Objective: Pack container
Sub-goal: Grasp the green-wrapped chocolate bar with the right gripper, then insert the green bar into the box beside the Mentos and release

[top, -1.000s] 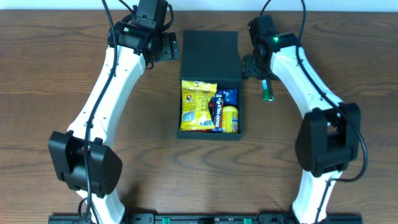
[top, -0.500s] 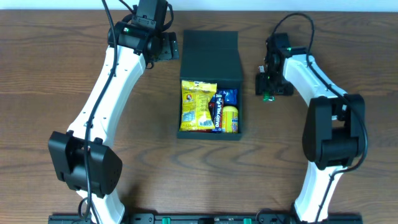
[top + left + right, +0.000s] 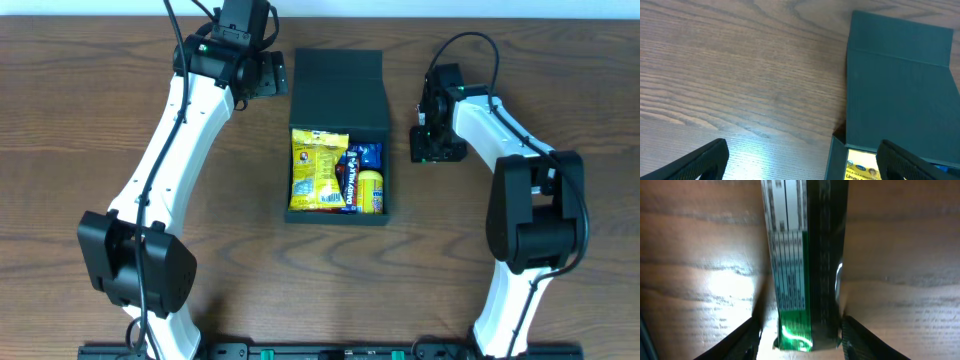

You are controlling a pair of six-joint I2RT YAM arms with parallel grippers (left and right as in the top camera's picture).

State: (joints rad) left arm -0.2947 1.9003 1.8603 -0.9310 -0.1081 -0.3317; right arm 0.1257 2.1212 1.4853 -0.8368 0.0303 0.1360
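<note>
On the table (image 3: 60, 120) the container (image 3: 336, 80) is lying open in the middle, with its lid flap folded to the far side and snacks filling the near part. The left gripper (image 3: 800, 159) is hanging spread wide beside the lid and holding nothing. The right gripper (image 3: 432, 150) is nearer to the green packet (image 3: 800, 255), just right of the container. The packet's long axis is running between the fingers (image 3: 735, 342), which are straddling it. I cannot tell whether they are pinching it yet.
</note>
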